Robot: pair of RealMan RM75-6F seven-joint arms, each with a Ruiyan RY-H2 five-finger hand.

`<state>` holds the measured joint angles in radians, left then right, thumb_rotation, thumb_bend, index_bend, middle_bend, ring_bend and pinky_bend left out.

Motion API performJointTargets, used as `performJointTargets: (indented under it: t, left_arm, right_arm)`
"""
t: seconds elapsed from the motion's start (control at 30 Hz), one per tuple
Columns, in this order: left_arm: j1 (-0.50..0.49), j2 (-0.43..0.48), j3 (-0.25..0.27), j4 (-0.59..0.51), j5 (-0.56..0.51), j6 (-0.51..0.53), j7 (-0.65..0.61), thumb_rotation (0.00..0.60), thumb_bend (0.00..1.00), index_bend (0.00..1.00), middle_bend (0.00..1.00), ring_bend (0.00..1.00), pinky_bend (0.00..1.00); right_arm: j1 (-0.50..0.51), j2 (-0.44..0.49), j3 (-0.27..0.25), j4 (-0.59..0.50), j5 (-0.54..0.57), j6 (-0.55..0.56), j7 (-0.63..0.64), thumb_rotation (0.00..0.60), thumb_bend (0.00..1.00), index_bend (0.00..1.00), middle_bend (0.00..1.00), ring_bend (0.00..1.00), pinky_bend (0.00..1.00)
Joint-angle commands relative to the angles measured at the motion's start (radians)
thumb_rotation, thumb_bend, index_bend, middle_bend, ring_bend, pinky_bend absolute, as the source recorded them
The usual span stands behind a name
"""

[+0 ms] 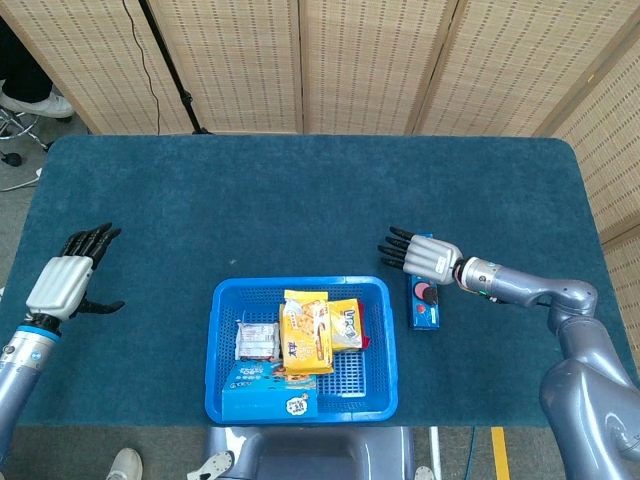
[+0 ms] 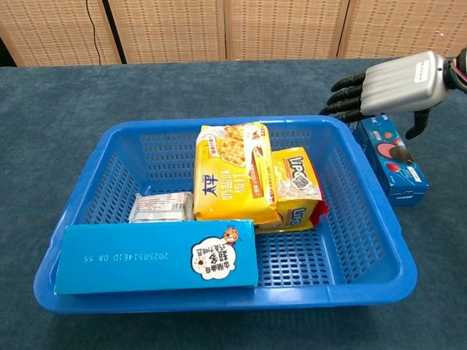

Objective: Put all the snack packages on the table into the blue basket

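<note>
Hovering over the far end of the blue cookie box (image 1: 424, 295), your right robot hand (image 1: 422, 256) holds nothing, its dark fingers (image 2: 344, 95) stretched out and spread toward the basket. In the chest view the thumb hangs down beside the box; whether it touches the box is hard to tell from either camera, so you should treat contact as unconfirmed. That cookie box lies flat on the desk (image 1: 300, 200), just beside the right wall of the blue basket (image 1: 225, 395) and outside it, its long side running parallel to that wall.

Your left robot hand (image 1: 62, 280) sits far off near the left edge of the desk, well apart from the basket, fingers extended and thumb out, grasping nothing.

Inside the basket you have four packages. A long blue box (image 2: 157, 257) with a cartoon sticker lies along the near wall. A small silver wrapped pack (image 2: 162, 208) sits flat at the left, behind it. A yellow cracker bag (image 2: 230, 175) lies in the middle, overlapping a second yellow bag (image 2: 295, 189) with blue lettering to its right.

A woven screen (image 1: 350, 60) stands behind the desk.
</note>
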<state>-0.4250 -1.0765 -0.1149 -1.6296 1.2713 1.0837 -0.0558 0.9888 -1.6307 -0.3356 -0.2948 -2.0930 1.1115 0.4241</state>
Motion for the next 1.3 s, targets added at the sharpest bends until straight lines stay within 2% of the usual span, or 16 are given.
performJointTargets:
  t: [0.03, 0.1, 0.17, 0.2, 0.27, 0.33, 0.43, 0.6, 0.7, 0.87, 1.0, 1.17, 1.3]
  left_arm:
    - [-0.001, -0.001, -0.001, 0.002, -0.004, -0.003, 0.001, 0.6, 0.0, 0.0, 0.0, 0.0, 0.0]
    - [-0.002, -0.002, -0.001, 0.003, -0.007, -0.006, 0.003, 0.6, 0.0, 0.0, 0.0, 0.0, 0.0]
    - [-0.003, -0.003, -0.001, 0.003, -0.009, -0.009, 0.005, 0.6, 0.0, 0.0, 0.0, 0.0, 0.0]
    - [-0.004, -0.004, -0.001, 0.003, -0.01, -0.01, 0.007, 0.6, 0.0, 0.0, 0.0, 0.0, 0.0]
    - [-0.005, -0.006, 0.0, 0.002, -0.011, -0.014, 0.01, 0.6, 0.0, 0.0, 0.0, 0.0, 0.0]
    - [-0.006, -0.007, 0.0, 0.001, -0.011, -0.017, 0.012, 0.6, 0.0, 0.0, 0.0, 0.0, 0.0]
    - [-0.007, -0.006, 0.001, 0.0, -0.013, -0.021, 0.013, 0.6, 0.0, 0.0, 0.0, 0.0, 0.0]
    - [-0.008, -0.006, 0.0, -0.002, -0.016, -0.024, 0.012, 0.6, 0.0, 0.0, 0.0, 0.0, 0.0]
    - [-0.008, -0.004, 0.001, -0.004, -0.011, -0.024, 0.007, 0.6, 0.0, 0.0, 0.0, 0.0, 0.0]
    - [-0.002, 0.008, 0.002, -0.011, 0.008, -0.017, -0.021, 0.6, 0.0, 0.0, 0.0, 0.0, 0.0]
    - [0.002, 0.017, 0.005, -0.01, 0.026, -0.013, -0.046, 0.6, 0.0, 0.0, 0.0, 0.0, 0.0]
    - [0.004, 0.025, 0.009, -0.009, 0.05, -0.01, -0.074, 0.6, 0.0, 0.0, 0.0, 0.0, 0.0]
    - [0.006, 0.029, 0.011, -0.008, 0.06, -0.007, -0.089, 0.6, 0.0, 0.0, 0.0, 0.0, 0.0]
  right_arm:
    - [-0.014, -0.027, -0.016, 0.032, 0.005, 0.007, 0.033, 0.6, 0.0, 0.08, 0.0, 0.0, 0.04]
    - [-0.02, -0.043, -0.027, 0.057, 0.004, 0.014, 0.054, 0.6, 0.0, 0.18, 0.06, 0.01, 0.12]
    - [-0.026, -0.057, -0.034, 0.077, 0.006, 0.017, 0.067, 0.6, 0.0, 0.31, 0.16, 0.06, 0.2]
    - [-0.031, -0.067, -0.037, 0.088, 0.009, 0.018, 0.075, 0.6, 0.02, 0.4, 0.24, 0.12, 0.26]
    - [-0.04, -0.084, -0.038, 0.103, 0.018, 0.017, 0.093, 0.6, 0.14, 0.54, 0.36, 0.24, 0.37]
    - [-0.048, -0.099, -0.034, 0.117, 0.03, 0.022, 0.106, 0.6, 0.25, 0.64, 0.46, 0.33, 0.48]
    - [-0.058, -0.114, -0.022, 0.144, 0.052, 0.025, 0.103, 0.6, 0.3, 0.71, 0.53, 0.41, 0.58]
    - [-0.063, -0.109, 0.02, 0.174, 0.108, 0.036, 0.08, 0.6, 0.3, 0.72, 0.57, 0.46, 0.64]
    - [-0.056, -0.09, 0.051, 0.184, 0.146, 0.031, 0.069, 0.6, 0.3, 0.72, 0.57, 0.46, 0.64]
    - [-0.037, -0.028, 0.132, 0.183, 0.238, 0.058, 0.053, 0.6, 0.3, 0.72, 0.57, 0.46, 0.64]
    - [-0.031, 0.025, 0.189, 0.151, 0.299, 0.127, 0.065, 0.6, 0.3, 0.72, 0.57, 0.46, 0.64]
    - [-0.035, 0.084, 0.259, 0.05, 0.372, 0.209, 0.155, 0.6, 0.3, 0.72, 0.57, 0.46, 0.64]
    - [-0.04, 0.14, 0.314, -0.128, 0.421, 0.279, 0.259, 0.6, 0.3, 0.72, 0.57, 0.46, 0.64]
